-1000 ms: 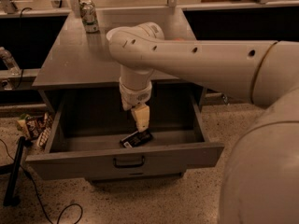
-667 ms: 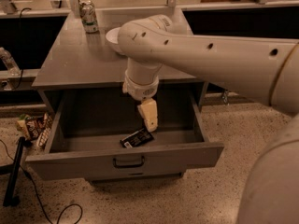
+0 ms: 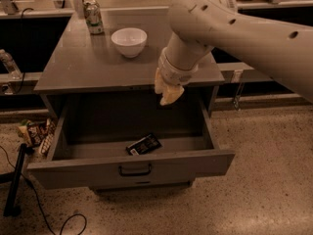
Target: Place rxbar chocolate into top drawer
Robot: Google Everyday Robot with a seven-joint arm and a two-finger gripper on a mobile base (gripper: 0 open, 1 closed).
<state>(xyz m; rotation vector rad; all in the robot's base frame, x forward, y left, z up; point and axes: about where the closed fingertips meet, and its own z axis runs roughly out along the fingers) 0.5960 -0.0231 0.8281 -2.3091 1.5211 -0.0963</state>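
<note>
The rxbar chocolate, a flat black bar with a small white patch, lies inside the open top drawer near its front panel, a little right of centre. The drawer's dark pull handle shows on the front panel. My gripper hangs above the drawer's back right part, at the level of the cabinet top's front edge, well above and apart from the bar. It holds nothing that I can see.
On the grey cabinet top stand a white bowl and a drink can. Colourful snack packets lie on the floor left of the drawer. A black stand leg and cable are at the lower left.
My gripper has risen out of the drawer and moved right and back, away from the bar. The bar stays lying in the drawer. The bowl, hidden before by the arm, now shows.
</note>
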